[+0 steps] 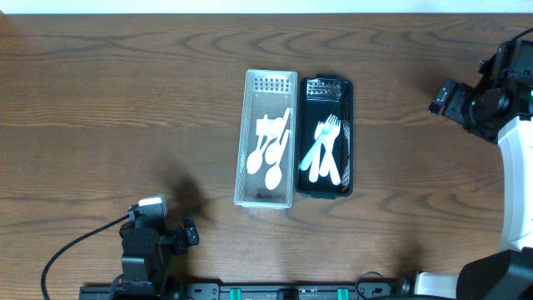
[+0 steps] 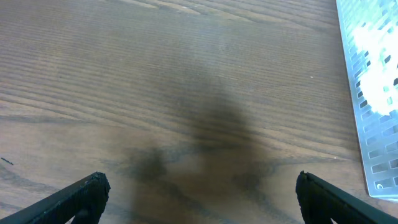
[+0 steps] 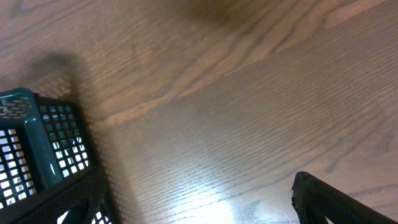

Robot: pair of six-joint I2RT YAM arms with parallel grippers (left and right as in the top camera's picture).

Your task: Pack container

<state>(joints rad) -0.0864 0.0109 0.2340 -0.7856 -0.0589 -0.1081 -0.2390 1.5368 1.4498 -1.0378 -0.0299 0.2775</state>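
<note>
Grained wooden table point(image 1: 125, 100), perforated white bin point(image 1: 265, 199)

dark mesh basket point(image 3: 43, 143) corner at left on wooden table point(image 3: 249, 93); tool point(image 3: 198, 190) fingers spread wide.

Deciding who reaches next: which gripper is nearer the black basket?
Right. The right gripper is off the black basket's right side; the left gripper is farther, down past the white basket's lower-left corner.

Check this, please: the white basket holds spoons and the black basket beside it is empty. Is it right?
No. The black basket is not empty: it holds forks, as the overhead view shows. The white basket does hold spoons.
</note>
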